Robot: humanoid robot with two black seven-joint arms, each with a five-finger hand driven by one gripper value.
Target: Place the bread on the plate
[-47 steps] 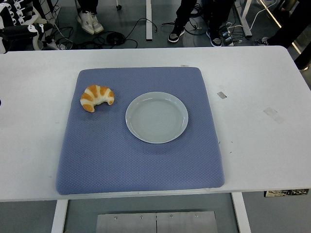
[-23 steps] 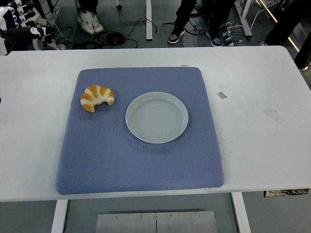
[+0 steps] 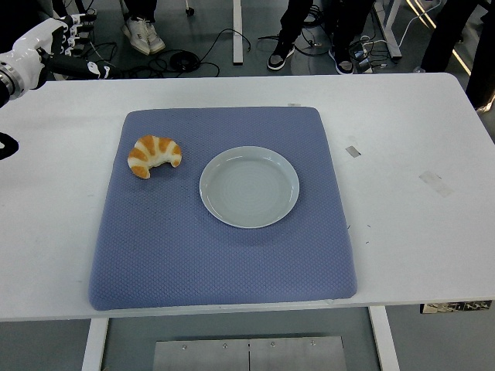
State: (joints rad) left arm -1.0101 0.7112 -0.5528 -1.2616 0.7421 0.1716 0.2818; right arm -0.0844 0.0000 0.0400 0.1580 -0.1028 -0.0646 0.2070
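- Right now we catch nearly the whole left hand point(image 3: 48, 48) at the upper left of the frame, white with dark joints, most of its arm cut off by the left edge.
- We see its fingers point(image 3: 77, 23) bunched near the top edge over the far left corner of the table point(image 3: 402, 139), but they are small, so we cannot tell how far open they are; nothing shows in its grip.
- We also spot a small dark shape point(image 3: 6, 144) at the left edge, lower down, too clipped to identify.
- We see no right hand anywhere in the frame.
- We find the bread point(image 3: 154, 154), a striped crescent roll, lying on the blue mat point(image 3: 224, 255) in the upper left part of the mat, well apart from the hand.
- We see the plate point(image 3: 250, 187), pale and round, bare, at the middle of the mat, near the bread on its right but not touching it.
- We make out people's shoes and legs point(image 3: 294, 31) and cables along the top edge, cut off above.
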